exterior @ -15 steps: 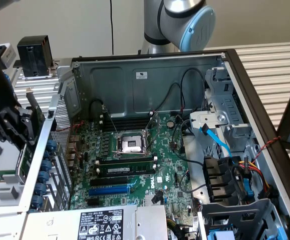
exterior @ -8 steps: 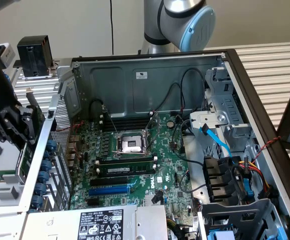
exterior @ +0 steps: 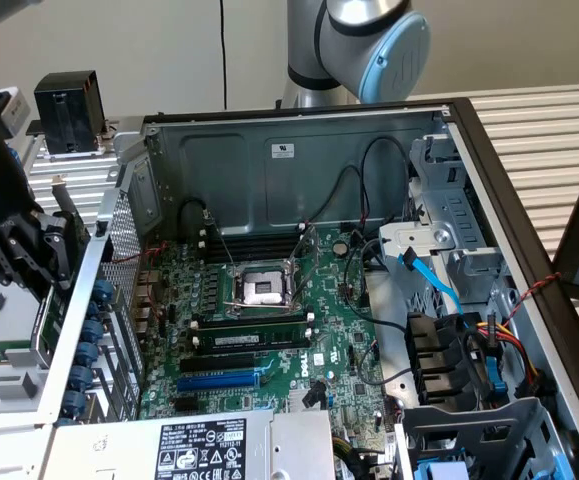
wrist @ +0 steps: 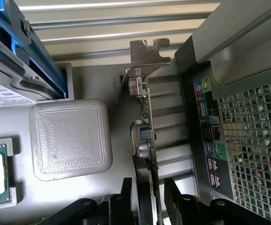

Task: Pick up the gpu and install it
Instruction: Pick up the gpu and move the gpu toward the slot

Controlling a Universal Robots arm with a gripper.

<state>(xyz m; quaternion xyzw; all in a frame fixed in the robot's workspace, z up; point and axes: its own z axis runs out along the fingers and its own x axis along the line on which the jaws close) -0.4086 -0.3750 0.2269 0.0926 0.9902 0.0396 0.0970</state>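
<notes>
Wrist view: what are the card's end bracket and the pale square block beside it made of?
On the gpu, the end bracket looks like bare stamped sheet metal: dull silver, thin, notched. The square block seems translucent plastic, milky with fine ridged lines, possibly 3D-printed.

Bright, even light; pale glare on the ribbed tabletop [wrist: 116, 21].

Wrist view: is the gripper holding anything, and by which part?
The gpu, seen edge-on. The gripper appears to clamp it across its two faces, at the end away from the metal bracket.
</notes>
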